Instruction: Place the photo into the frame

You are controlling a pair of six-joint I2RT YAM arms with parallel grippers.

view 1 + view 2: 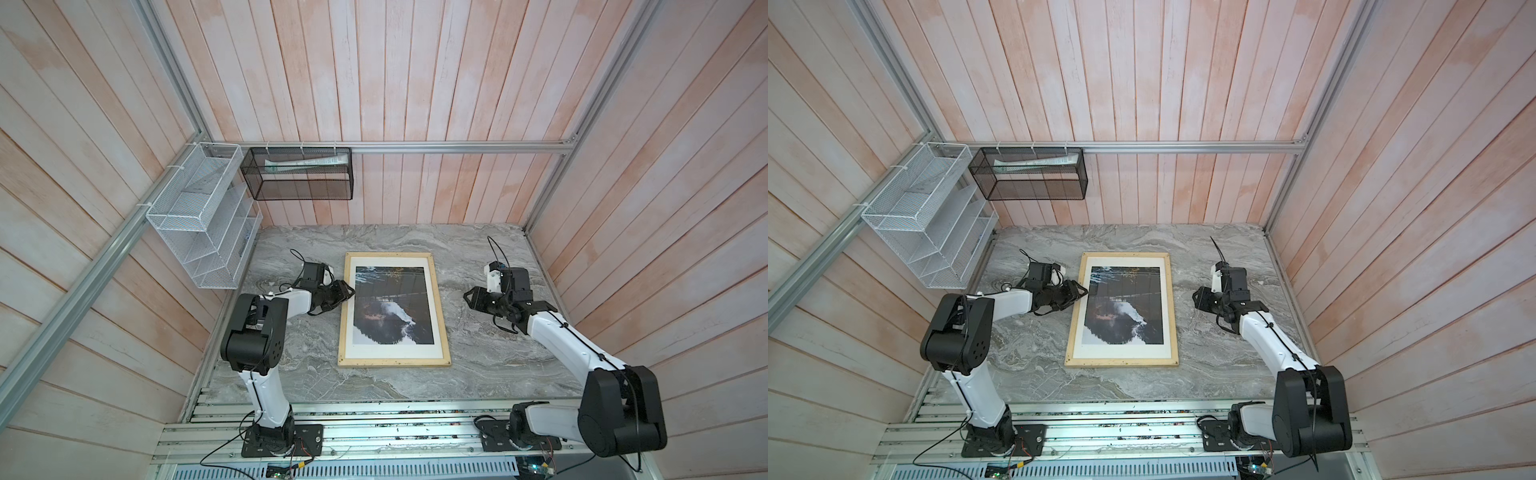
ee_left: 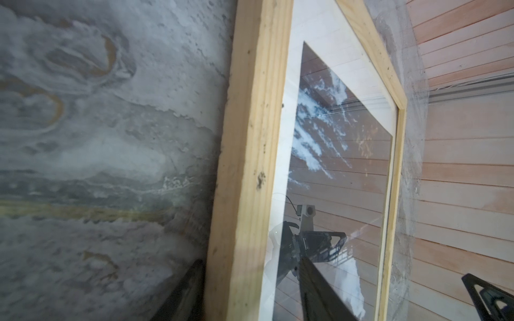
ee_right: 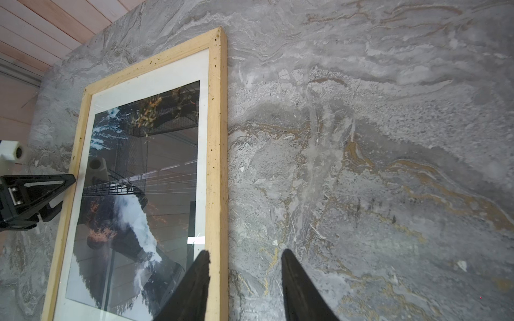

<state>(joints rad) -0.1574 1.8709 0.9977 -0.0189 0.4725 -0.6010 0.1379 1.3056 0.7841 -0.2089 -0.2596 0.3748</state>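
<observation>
Pale pinkish plank walls (image 1: 415, 83) close in a grey marbled tabletop (image 1: 498, 353), with a white wire rack (image 1: 199, 216) and a black mesh basket (image 1: 299, 174) hung at the far left corner. Flat in the middle of the tabletop lies the frame (image 1: 395, 361) (image 1: 1121, 362), long sides running away from the robot. The photo (image 1: 392, 307) (image 1: 1123, 303) sits inside it picture-up, its white border showing all round within the wooden rails. The left gripper (image 1: 348, 296) (image 1: 1081, 293) is at the frame's left rail, about halfway along, reaching in from the left. In the left wrist view its jaws stand apart and straddle that rail (image 2: 250, 139): one finger is on the tabletop side, right against the outer edge, and the other is over the pane above the photo (image 2: 333, 166), with a strip of white border between it and the rail. Whether that fingertip touches the pane I cannot tell. The right gripper (image 1: 467, 297) (image 1: 1196, 297) is over bare tabletop, near the frame's right rail but apart from it. It points toward the frame with its jaws apart and nothing between them (image 3: 244, 253). The right wrist view also shows the left gripper (image 3: 66, 193) meeting the far rail across the photo (image 3: 144, 180).
</observation>
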